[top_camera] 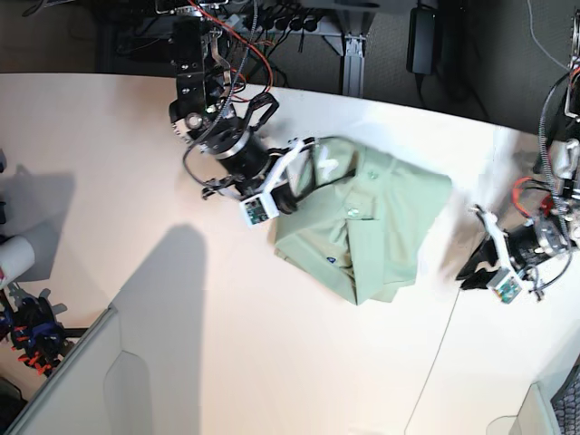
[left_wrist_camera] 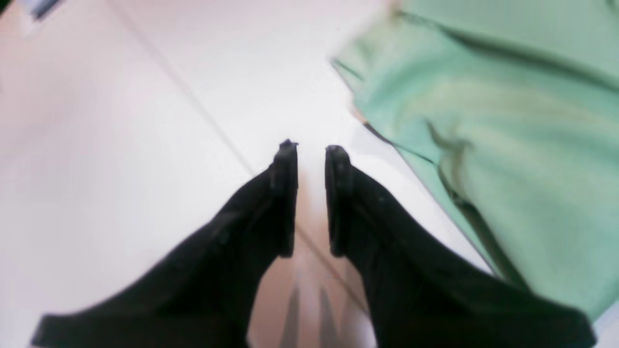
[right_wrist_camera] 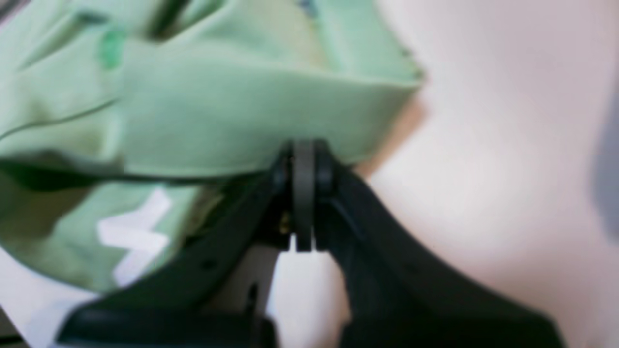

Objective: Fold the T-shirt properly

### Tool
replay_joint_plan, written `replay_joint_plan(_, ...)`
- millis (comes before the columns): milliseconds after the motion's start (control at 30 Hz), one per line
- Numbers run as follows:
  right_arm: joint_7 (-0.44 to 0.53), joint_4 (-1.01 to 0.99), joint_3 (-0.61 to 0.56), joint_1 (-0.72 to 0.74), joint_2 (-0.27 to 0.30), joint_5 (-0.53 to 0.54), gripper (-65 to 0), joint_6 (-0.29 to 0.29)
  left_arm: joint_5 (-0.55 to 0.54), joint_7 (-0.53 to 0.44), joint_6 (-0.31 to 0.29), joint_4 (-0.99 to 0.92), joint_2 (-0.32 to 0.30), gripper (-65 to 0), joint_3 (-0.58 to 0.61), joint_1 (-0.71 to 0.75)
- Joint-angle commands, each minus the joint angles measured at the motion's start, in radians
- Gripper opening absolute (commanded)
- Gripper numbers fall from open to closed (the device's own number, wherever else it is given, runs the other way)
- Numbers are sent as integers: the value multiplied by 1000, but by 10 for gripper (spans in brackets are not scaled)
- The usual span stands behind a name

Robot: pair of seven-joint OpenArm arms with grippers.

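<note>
Lying near the middle of the white table (top_camera: 136, 181), the T-shirt (top_camera: 381, 227) is bunched into a rough, partly folded heap, with its longer run going from the raised edge by the right arm down toward the near corner of the heap. A small dark tag (top_camera: 334, 259) shows on the front, and in the right wrist view a white label (right_wrist_camera: 133, 234) sits on the cloth below the fold.

The right gripper (right_wrist_camera: 303, 193) is at the shirt's far-left edge as the base view shows it, and its jaws are pressed together on nothing, just above the green cloth, which lies beneath and beyond the fingertips. That edge looks lifted off the table rather than lying flat.

The left gripper (left_wrist_camera: 312, 198) is off the shirt altogether, over bare table, with a narrow gap between its fingers (left_wrist_camera: 285, 193) and nothing held. From it the shirt lies to one side, near but not touching; the wrist view shows the hem just beyond the fingertips.

So the right arm does not have the cloth but is the nearer one; my judgement is that the next fold turns on carrying that edge across the heap toward the left arm's side, while the left gripper would first have to reach the near hem
</note>
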Motion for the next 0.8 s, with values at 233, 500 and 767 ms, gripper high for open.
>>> replay_joint_plan(233,-41,248,178,-166,31,110,-650,4,-216,162,-10,369,-37,-545,-242,341)
replay_joint_plan(500,-75,396,339,-542,31,292,-650,4,-325,267,-10,583,-29,-545,-417,750)
replay_joint_plan(767,-78,332,348,-844,30,378,-650,4,-277,273,-10,473,47,-545,-413,1015)
